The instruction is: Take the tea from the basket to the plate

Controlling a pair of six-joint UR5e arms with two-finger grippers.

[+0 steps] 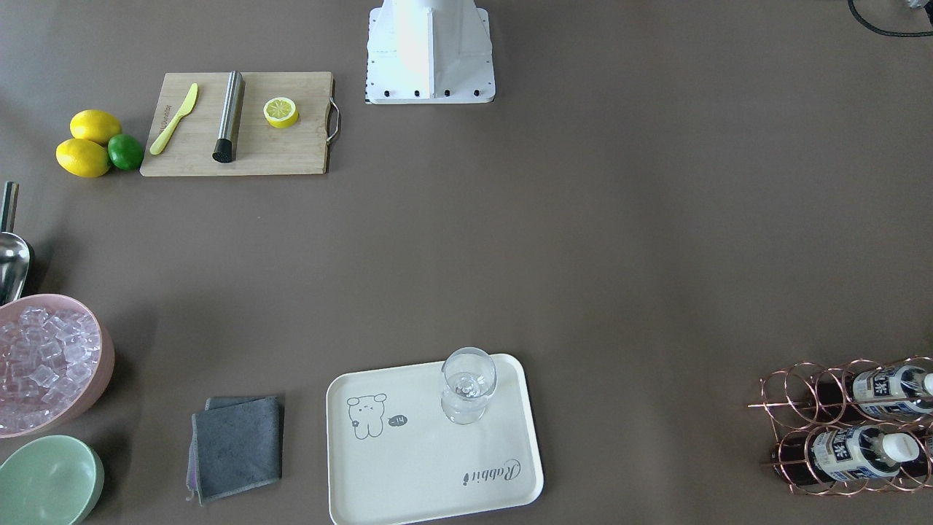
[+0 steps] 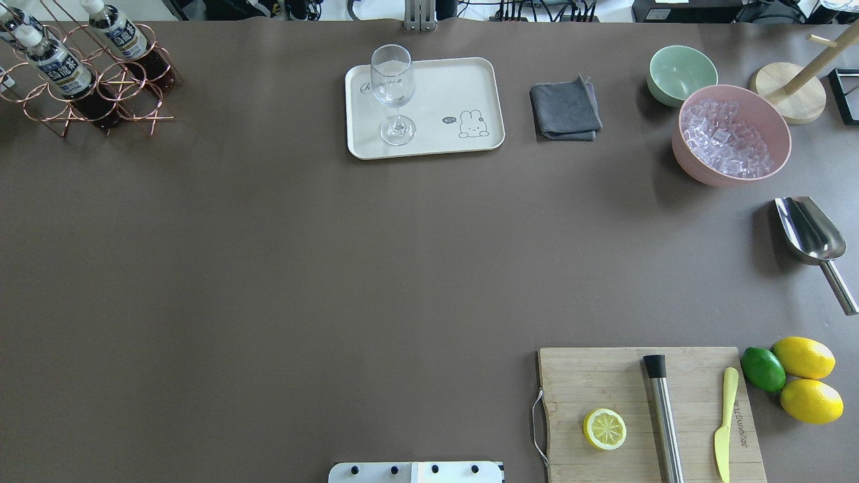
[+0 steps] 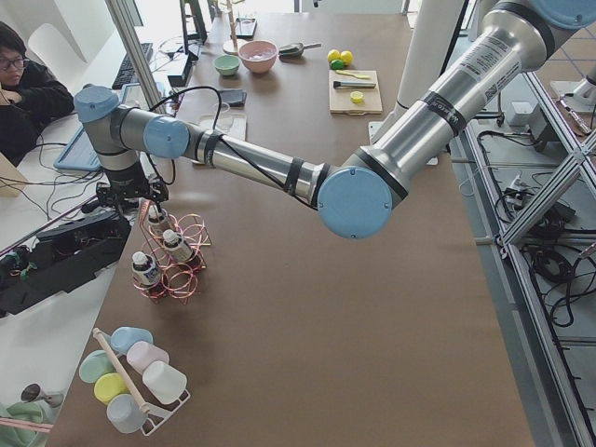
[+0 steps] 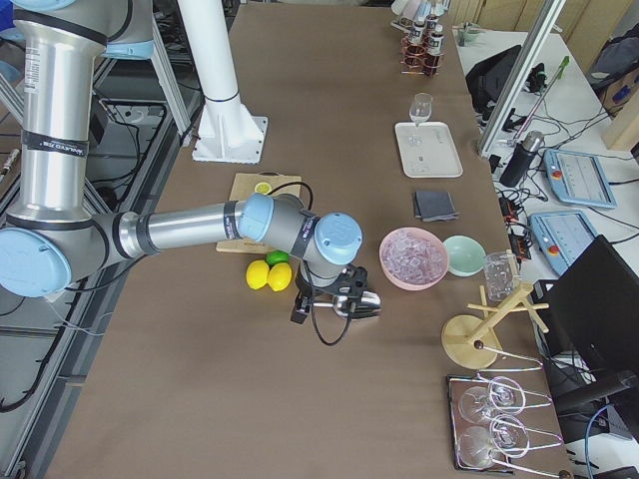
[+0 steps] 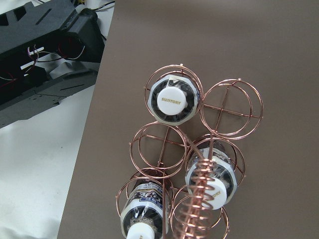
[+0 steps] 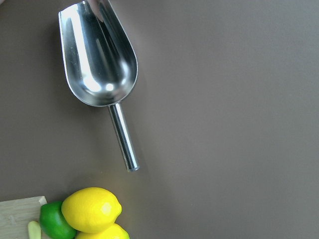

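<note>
The copper wire basket (image 2: 100, 111) stands at the table's far left corner and holds three tea bottles (image 2: 64, 67) with white caps. The left wrist view looks straight down on the basket (image 5: 231, 106), with one tea cap (image 5: 172, 99) near the centre; no fingers show there. In the exterior left view my left gripper (image 3: 140, 200) hovers just above the basket (image 3: 182, 275); it is open. The cream plate (image 2: 443, 87) holds only a clear glass (image 2: 392, 87). My right gripper (image 4: 339, 304) hangs over a steel scoop (image 6: 97, 55); it is open.
A pink bowl of ice (image 2: 731, 134), a green bowl (image 2: 681, 74) and a grey cloth (image 2: 565, 111) lie right of the plate. A cutting board (image 2: 604, 382) with half a lemon, a muddler and a knife sits near right, beside lemons (image 2: 805, 379) and a lime.
</note>
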